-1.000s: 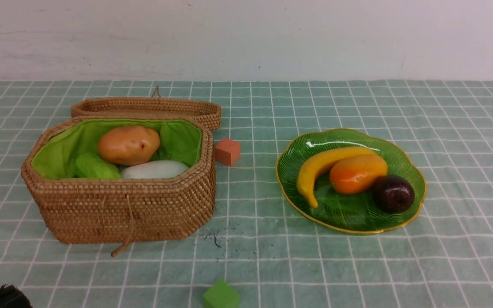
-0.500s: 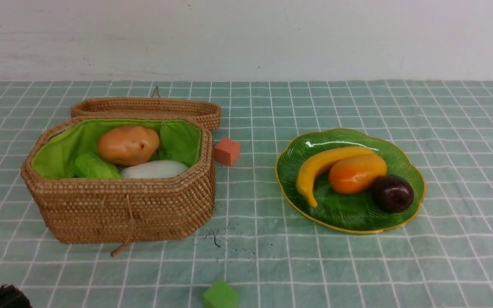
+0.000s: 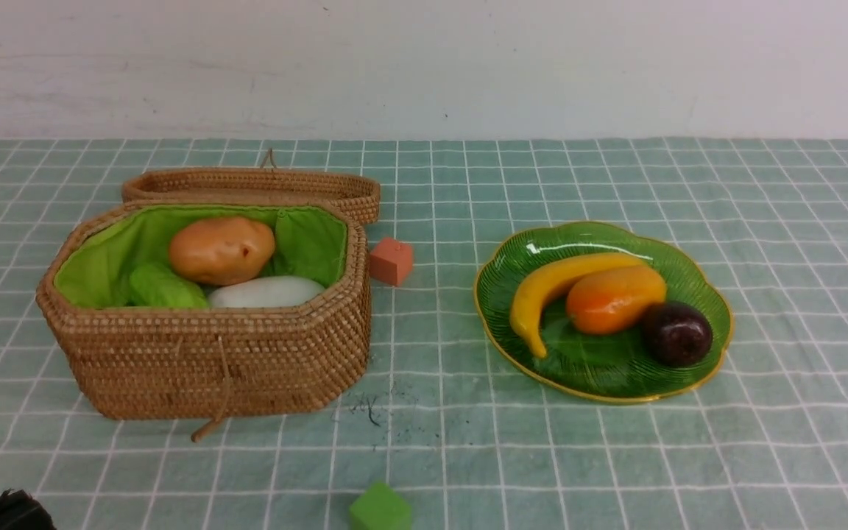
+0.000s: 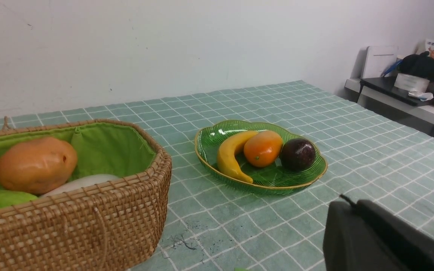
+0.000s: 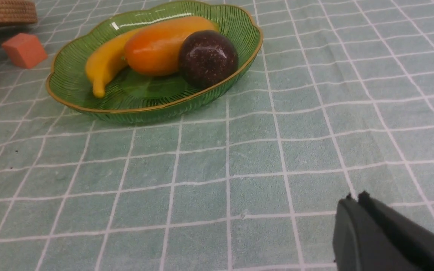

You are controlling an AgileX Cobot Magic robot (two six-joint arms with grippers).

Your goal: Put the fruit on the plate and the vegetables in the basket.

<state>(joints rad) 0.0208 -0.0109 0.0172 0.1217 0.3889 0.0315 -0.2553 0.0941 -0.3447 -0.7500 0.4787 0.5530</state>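
We saw the basket [image 3: 203, 353] standing on the left half of the bench [image 3: 615, 456], its wicker lid [image 3: 255, 184] thrown back behind it and lying on the checked cloth. Inside, against the green lining, the potato [image 3: 221, 250] sat on top, with the bumpy light-green gourd [image 3: 166, 288] to its left and the white radish [image 3: 266, 292] below and to its right. We could not make out an eggplant among them.

On the right half stood the green plate [image 3: 601, 372], well apart from the basket. On it lay the banana [image 3: 542, 291], curved along the left side, the mango [image 3: 615, 299] touching it in the middle, and the mangosteen [image 3: 676, 333] just beside the mango on the right.

A small orange cube [image 3: 391, 260] rested on the cloth just beside the basket's right corner, between basket and plate. A small green cube [image 3: 380, 509] lay at the near edge of the front view.

In each wrist view we saw dark fingers, the left [image 4: 349, 203] and the right [image 5: 354, 196], pressed together with nothing between them, the right ones low over bare cloth near the plate, the left ones higher up.
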